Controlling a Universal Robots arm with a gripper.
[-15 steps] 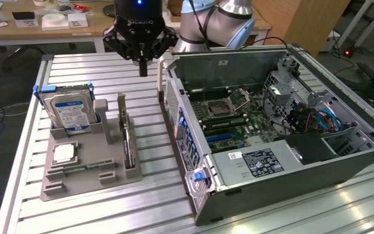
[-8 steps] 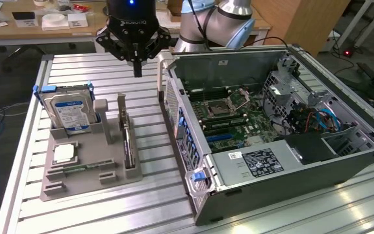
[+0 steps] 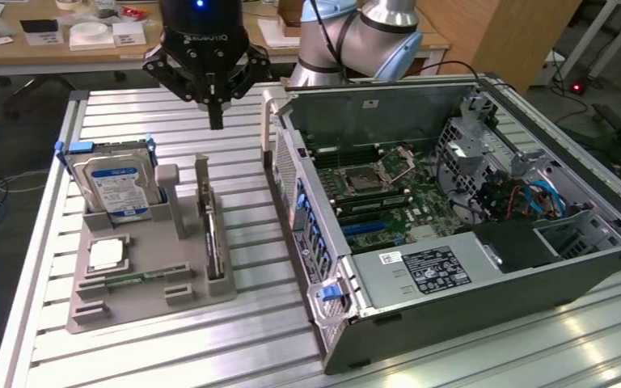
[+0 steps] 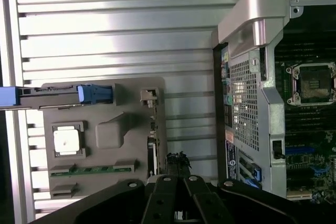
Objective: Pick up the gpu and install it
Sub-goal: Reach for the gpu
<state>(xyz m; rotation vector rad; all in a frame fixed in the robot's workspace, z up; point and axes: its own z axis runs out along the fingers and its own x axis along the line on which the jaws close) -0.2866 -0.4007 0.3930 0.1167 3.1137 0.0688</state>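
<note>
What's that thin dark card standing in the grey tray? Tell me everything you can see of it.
The gpu is a thin, dark card standing on its long edge in a slot of the grey holder, braced by posts at both ends. Seen edge-on, its faces are hidden. Only the holder touches it; the fingers hang shut above.

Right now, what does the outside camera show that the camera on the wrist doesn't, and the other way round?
The exterior view adds the robot arm, cluttered desks behind, and the labelled box and blue cables inside the computer case. The wrist view adds a straight-down look, with the gpu seen edge-on. Both share the shut gripper, the grey tray holding hard drive, CPU chip and gpu, and the motherboard socket.
</note>
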